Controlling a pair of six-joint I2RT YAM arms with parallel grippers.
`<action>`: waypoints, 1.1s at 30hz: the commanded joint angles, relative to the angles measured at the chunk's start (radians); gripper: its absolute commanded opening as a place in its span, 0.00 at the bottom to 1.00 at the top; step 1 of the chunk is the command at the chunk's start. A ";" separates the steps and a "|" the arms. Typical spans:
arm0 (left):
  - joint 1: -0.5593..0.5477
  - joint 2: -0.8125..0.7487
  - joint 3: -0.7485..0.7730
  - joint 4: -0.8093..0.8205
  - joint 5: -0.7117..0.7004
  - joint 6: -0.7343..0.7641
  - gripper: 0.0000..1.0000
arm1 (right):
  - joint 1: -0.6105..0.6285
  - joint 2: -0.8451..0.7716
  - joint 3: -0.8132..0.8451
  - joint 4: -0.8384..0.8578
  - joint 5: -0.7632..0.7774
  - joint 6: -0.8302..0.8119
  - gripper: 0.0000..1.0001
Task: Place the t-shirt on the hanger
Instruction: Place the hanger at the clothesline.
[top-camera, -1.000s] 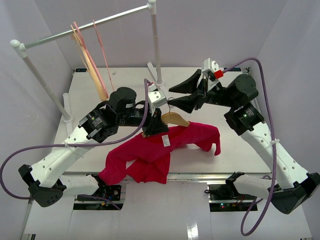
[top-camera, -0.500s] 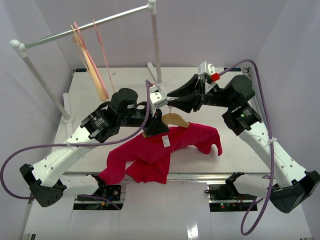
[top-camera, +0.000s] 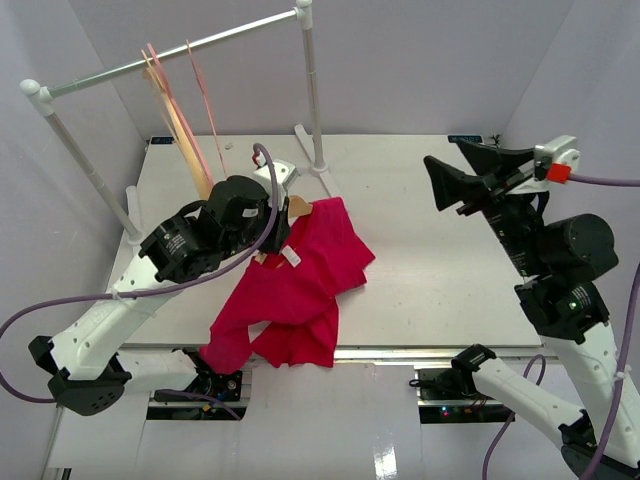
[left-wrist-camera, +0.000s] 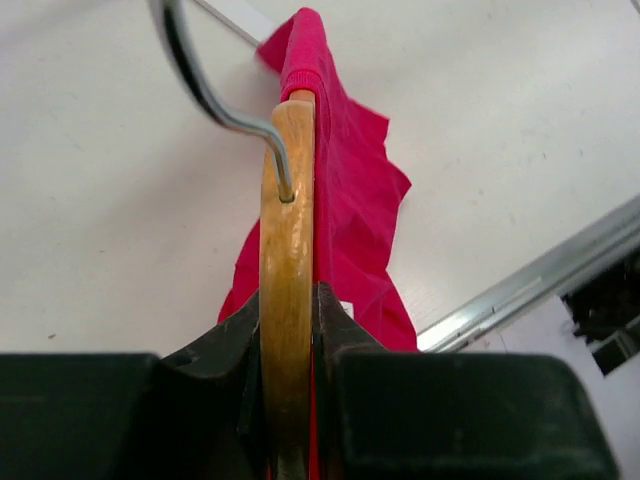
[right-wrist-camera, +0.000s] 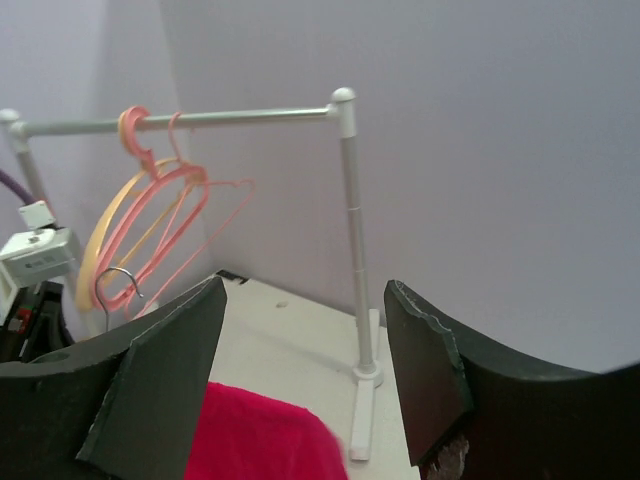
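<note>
My left gripper (left-wrist-camera: 287, 335) is shut on the light brown wooden hanger (left-wrist-camera: 287, 250), whose silver hook (left-wrist-camera: 200, 80) points away from the wrist. The red t-shirt (left-wrist-camera: 350, 190) hangs down the hanger's far arm. From above, the hanger (top-camera: 298, 206) shows just past the left gripper (top-camera: 274, 234), and the t-shirt (top-camera: 305, 280) drapes from it down to the table's front edge, white label up. My right gripper (top-camera: 468, 182) is raised at the right, open and empty, well apart from the shirt. In the right wrist view the right gripper (right-wrist-camera: 300, 370) frames the t-shirt (right-wrist-camera: 255, 435) far below.
A white clothes rack (top-camera: 180, 55) stands at the back left, its post (top-camera: 313, 90) footed near the table's middle back. Thin pink hangers (top-camera: 195, 100) and a pale wooden hanger (top-camera: 190, 145) hang on its rail. The table's front edge (top-camera: 420, 352) runs below the shirt.
The right gripper has let go near the hanger, opened wide and drawn back up to the right. The left arm has carried hanger and shirt leftward and back; the shirt's right side now hangs bunched.
</note>
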 joint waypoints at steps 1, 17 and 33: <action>0.000 0.061 0.228 -0.021 -0.291 -0.060 0.00 | 0.000 -0.009 0.022 -0.118 0.215 0.018 0.72; 0.037 0.469 0.717 -0.050 -0.552 -0.110 0.00 | 0.009 -0.185 -0.076 -0.202 0.204 0.069 0.74; 0.175 0.608 0.775 0.371 -0.554 0.095 0.00 | 0.122 -0.329 -0.267 -0.171 0.304 0.040 0.75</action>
